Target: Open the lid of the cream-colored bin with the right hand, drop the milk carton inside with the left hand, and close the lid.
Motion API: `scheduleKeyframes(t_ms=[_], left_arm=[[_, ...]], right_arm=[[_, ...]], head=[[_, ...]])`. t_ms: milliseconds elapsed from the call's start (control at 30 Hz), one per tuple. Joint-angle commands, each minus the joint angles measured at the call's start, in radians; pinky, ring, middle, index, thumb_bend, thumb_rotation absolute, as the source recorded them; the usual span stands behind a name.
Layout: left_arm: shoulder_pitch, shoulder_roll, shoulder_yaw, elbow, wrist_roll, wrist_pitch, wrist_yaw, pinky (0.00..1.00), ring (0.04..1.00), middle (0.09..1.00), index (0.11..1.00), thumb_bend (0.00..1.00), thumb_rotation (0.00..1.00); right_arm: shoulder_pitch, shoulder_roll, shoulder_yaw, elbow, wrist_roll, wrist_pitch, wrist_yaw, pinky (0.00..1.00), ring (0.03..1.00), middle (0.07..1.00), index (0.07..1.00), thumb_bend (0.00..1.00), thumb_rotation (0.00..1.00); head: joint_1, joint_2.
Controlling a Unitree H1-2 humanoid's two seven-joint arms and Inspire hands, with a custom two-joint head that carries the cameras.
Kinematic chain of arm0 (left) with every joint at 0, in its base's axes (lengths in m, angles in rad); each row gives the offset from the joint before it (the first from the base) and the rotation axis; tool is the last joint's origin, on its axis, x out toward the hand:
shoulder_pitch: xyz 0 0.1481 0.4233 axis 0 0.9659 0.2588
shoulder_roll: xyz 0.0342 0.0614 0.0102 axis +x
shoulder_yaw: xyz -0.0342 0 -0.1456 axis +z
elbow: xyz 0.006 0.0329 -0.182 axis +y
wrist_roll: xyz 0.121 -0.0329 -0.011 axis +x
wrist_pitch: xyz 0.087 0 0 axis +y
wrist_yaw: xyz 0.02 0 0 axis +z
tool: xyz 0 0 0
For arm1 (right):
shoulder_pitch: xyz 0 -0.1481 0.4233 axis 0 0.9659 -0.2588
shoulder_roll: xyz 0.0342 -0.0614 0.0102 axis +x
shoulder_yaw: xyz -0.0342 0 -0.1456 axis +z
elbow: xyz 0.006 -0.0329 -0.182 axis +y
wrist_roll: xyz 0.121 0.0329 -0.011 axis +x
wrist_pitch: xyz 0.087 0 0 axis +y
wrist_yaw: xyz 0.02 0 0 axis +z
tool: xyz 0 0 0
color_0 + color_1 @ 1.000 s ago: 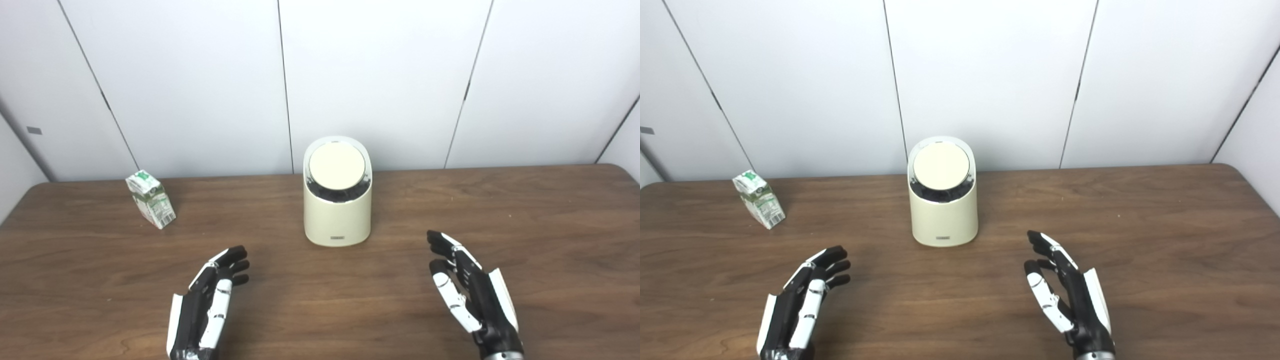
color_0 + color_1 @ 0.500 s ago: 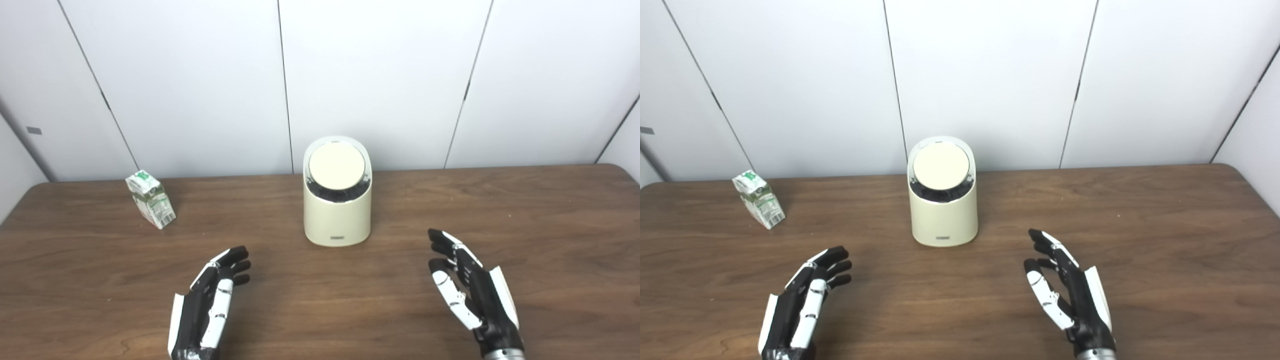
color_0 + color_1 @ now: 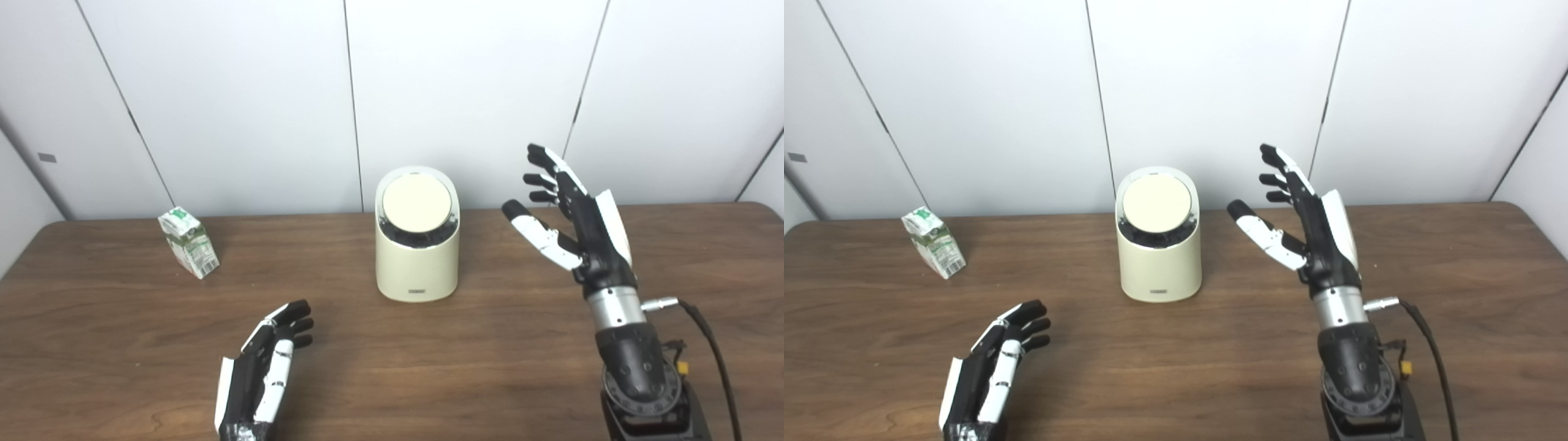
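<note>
The cream-colored bin (image 3: 417, 269) stands at the table's middle near the far edge, its round lid (image 3: 416, 203) shut and tilted toward me. A small green and white milk carton (image 3: 188, 242) stands at the far left, apart from both hands. My right hand (image 3: 572, 214) is raised to the right of the bin, at about lid height, open with fingers spread and touching nothing. My left hand (image 3: 263, 370) rests low near the front of the table, open and holding nothing.
The brown wooden table (image 3: 122, 343) ends at a white panelled wall (image 3: 245, 92) just behind the bin. A black cable (image 3: 710, 343) trails from my right forearm (image 3: 631, 361) at the front right.
My right hand has risen from low over the table to beside the bin's lid, and its forearm has come into view. The left hand, bin and carton have stayed put.
</note>
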Motion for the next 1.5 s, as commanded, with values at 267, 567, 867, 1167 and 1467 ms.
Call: scheduleKeyframes(t_ms=[267,567,867,1167,1467], left_arm=[[-0.019,-0.022,-0.021,-0.024,0.037,-0.025,0.012,0.72,0.778,0.799,0.789,0.25,0.7],[-0.016,-0.033,-0.033,-0.029,0.052,-0.027,0.014,0.72,0.778,0.802,0.788,0.24,0.68],[-0.015,-0.041,-0.034,-0.03,0.056,-0.03,0.022,0.72,0.775,0.798,0.786,0.23,0.68],[-0.011,-0.049,-0.041,-0.039,0.053,-0.022,0.028,0.7,0.764,0.791,0.778,0.23,0.66],[-0.007,-0.055,-0.048,-0.048,0.062,-0.006,0.029,0.71,0.771,0.794,0.779,0.23,0.66]], right_arm=[[-0.198,-0.011,0.081,0.114,-0.189,0.081,-0.017,0.97,0.999,0.995,0.998,0.75,0.49],[-0.244,0.007,0.144,0.236,-0.3,0.081,-0.071,1.0,1.0,1.0,1.0,0.83,0.37],[-0.263,-0.002,0.217,0.327,-0.412,0.099,-0.091,1.0,1.0,1.0,1.0,0.84,0.36],[-0.275,-0.017,0.264,0.391,-0.442,0.102,-0.097,1.0,1.0,1.0,1.0,0.83,0.44],[-0.299,-0.012,0.289,0.431,-0.445,0.119,-0.088,1.0,1.0,1.0,1.0,0.76,0.57]], head=[[0.008,0.007],[0.022,0.011],[0.028,0.017],[0.032,0.022],[0.035,0.023]])
